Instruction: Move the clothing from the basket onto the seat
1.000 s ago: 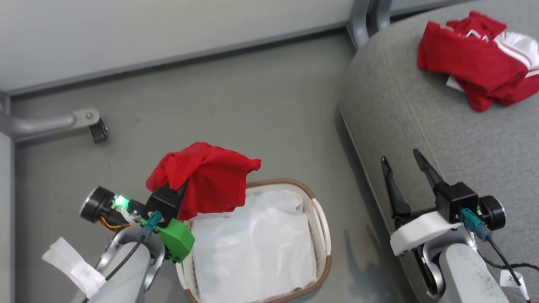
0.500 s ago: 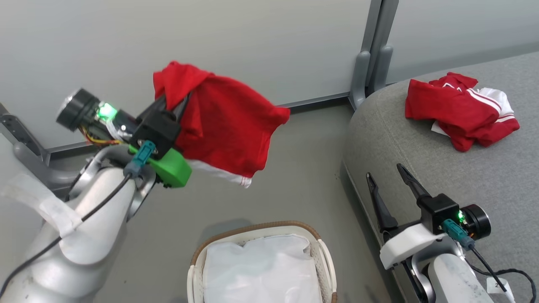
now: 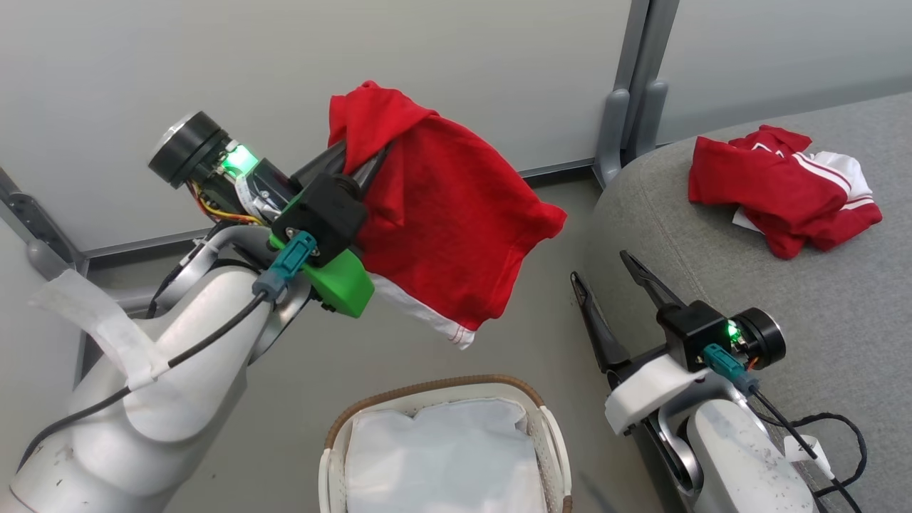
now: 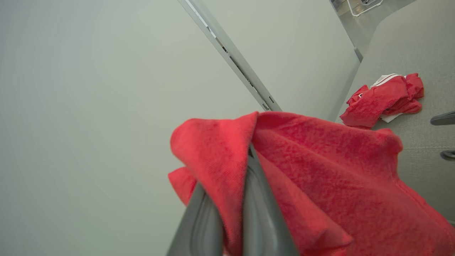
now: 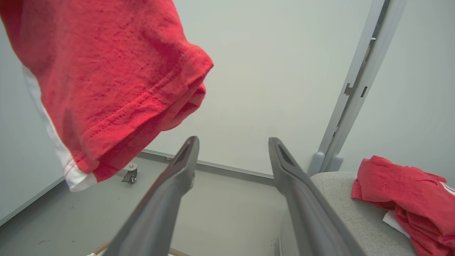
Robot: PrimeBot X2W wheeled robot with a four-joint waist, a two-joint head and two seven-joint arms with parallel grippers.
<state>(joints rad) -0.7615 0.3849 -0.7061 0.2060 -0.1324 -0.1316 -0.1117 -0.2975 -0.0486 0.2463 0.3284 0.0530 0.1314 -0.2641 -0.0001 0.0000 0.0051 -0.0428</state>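
Left gripper [image 3: 354, 162] is raised at the upper left-centre of the head view, its two dark fingers pressed together on a fold of a red garment [image 3: 449, 228]. In the left wrist view the cloth is pinched between the fingers of this gripper [image 4: 231, 199] and drapes over their tips to the right [image 4: 320, 170]. The garment hangs free in the air, its white hem at the bottom, above and a little left of the basket [image 3: 427, 388], which sits on the floor [image 3: 299, 399] at the bottom centre with its white liner [image 3: 449, 456] showing. At the lower right, the right gripper [image 3: 600, 267] holds nothing, its fingers spread wide apart and pointing up-left, just beside the seat's near edge. In the right wrist view the same open gripper [image 5: 233, 139] points at the wall, with the hanging garment [image 5: 106, 81] at upper left and a caster [image 5: 130, 174] on the floor beyond. Farther off, the grey seat [image 3: 784, 299] takes up the right side, and a second garment [image 3: 776, 192], red with white stripes, lies crumpled on it at upper right, well apart from both grippers. Behind stand a pale wall [image 3: 214, 57] and a grey post [image 3: 634, 85].
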